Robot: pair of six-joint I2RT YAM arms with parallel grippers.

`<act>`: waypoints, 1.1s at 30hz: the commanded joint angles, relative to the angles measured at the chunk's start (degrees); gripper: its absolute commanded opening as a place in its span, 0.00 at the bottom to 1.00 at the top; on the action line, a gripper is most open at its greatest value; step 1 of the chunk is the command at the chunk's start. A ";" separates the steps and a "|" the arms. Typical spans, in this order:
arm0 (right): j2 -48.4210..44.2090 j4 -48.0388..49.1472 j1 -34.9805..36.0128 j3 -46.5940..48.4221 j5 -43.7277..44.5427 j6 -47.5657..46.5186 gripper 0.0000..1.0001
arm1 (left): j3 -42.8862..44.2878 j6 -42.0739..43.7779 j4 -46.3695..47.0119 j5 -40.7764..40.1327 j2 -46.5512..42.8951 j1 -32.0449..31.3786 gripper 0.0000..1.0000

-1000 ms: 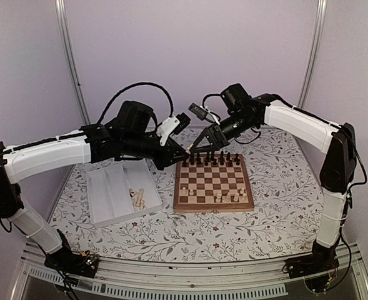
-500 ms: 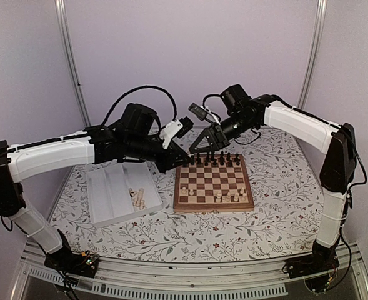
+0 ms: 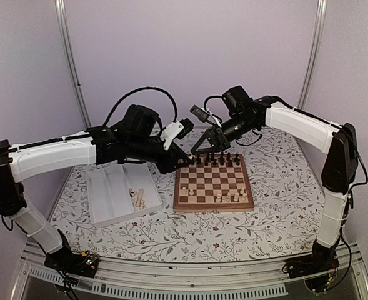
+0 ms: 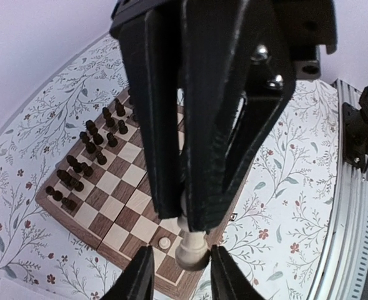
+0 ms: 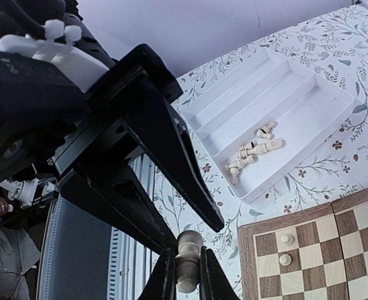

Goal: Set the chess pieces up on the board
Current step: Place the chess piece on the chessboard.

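Nearest the arm bases, on the front two ranks of the board [image 3: 213,187], counted only a small cluster of pale chess pieces [image 3: 231,194] toward the right side and two more at the left, with most of those squares bare. Just left of it, saw a few more pale men lying loose in the white tray [image 3: 105,197]. Farther back, found the dark chessmen [image 3: 215,160] lined along the far ranks, apparently complete, though too small to count. Above the far-left corner, met both grippers around one cream piece [image 4: 192,249]: right gripper [image 5: 187,278] pressed together, pinching it near the top; left gripper [image 4: 182,275] spread to either side of its base, seemingly not touching. Judged the job well past half done, with this piece not yet set down and the tray not yet emptied.
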 commanded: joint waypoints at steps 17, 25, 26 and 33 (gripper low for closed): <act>-8.04 2.88 3.61 -14.90 31.41 -11.36 0.08 | -15.74 10.60 28.70 -24.57 -12.92 8.74 0.76; -3.49 1.32 7.71 -15.89 38.45 -13.89 0.08 | -21.62 -0.85 36.74 -26.97 -12.34 15.29 0.76; -3.02 1.28 8.15 -15.80 39.32 -14.10 0.08 | -21.15 -1.51 35.97 -26.57 -12.25 15.60 0.76; 0.21 2.28 9.81 -15.74 42.98 -14.49 0.09 | -20.07 -1.65 33.89 -29.94 -12.32 16.35 0.75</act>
